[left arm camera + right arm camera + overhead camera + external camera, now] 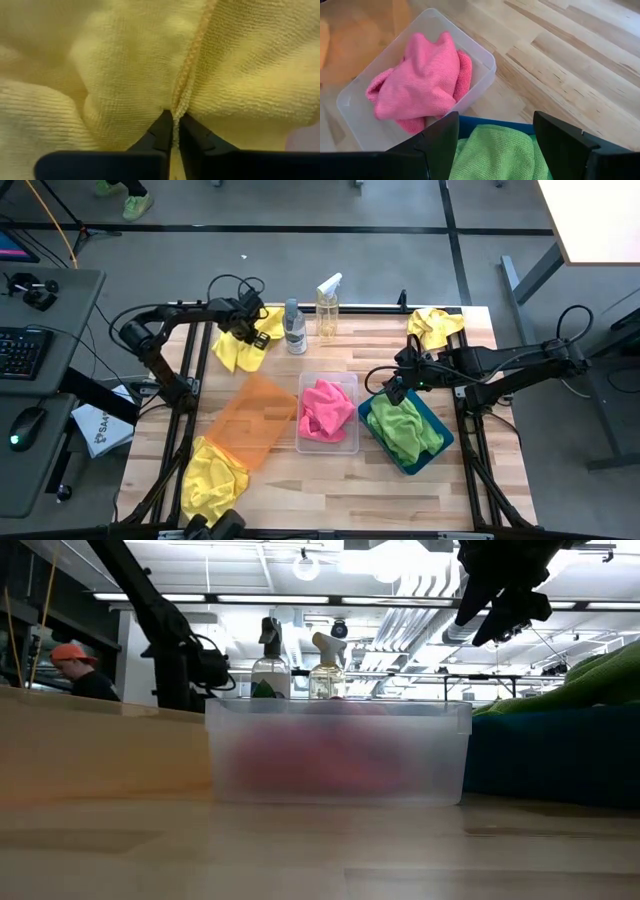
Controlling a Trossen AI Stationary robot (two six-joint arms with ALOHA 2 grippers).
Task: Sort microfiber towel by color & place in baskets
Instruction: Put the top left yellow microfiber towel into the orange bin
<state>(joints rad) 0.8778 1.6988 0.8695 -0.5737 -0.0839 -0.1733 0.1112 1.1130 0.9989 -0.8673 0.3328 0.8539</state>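
Pinching a fold of the yellow towel is where your left hand is at right now, up around 11 o'clock on the desk, fingers squeezed nearly together on the hem. The orange basket lies toward 5 o'clock from that hand, tilted on a diagonal, with another yellow towel spilling out at its 7 o'clock end. So I'd guess your carry runs down along that diagonal. Left arm's clearly the closer one. Your right hand hangs wide and empty over the blue basket of green towels; the pink towels sit in the clear basket.
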